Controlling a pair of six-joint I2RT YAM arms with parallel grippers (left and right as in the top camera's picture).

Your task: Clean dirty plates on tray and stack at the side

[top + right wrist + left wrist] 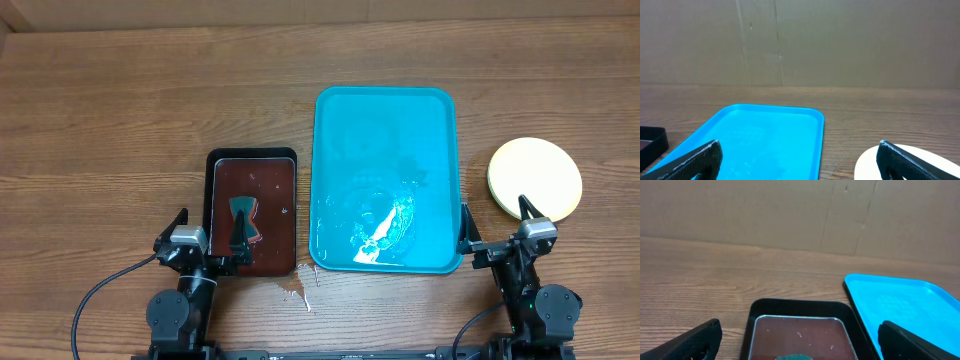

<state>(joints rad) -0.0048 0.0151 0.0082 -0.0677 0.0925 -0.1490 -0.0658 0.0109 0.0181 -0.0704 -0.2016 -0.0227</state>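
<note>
The left gripper [207, 228] held its jaws wide apart, gripping nothing, over the near left edge of the small dark brown black-rimmed tray [250, 152], where a teal-green sponge [243, 210] lay. The right gripper [495, 218] also stood wide apart and empty, between the large bright teal rectangular plastic tray [385, 130] and the round pale yellow plastic plate [535, 178]. The plate rested on the wooden table [100, 130], right of the teal tray and apart from it. Whether more plates lay beneath it could not be told.

No readable text, label or number anywhere — none at all
</note>
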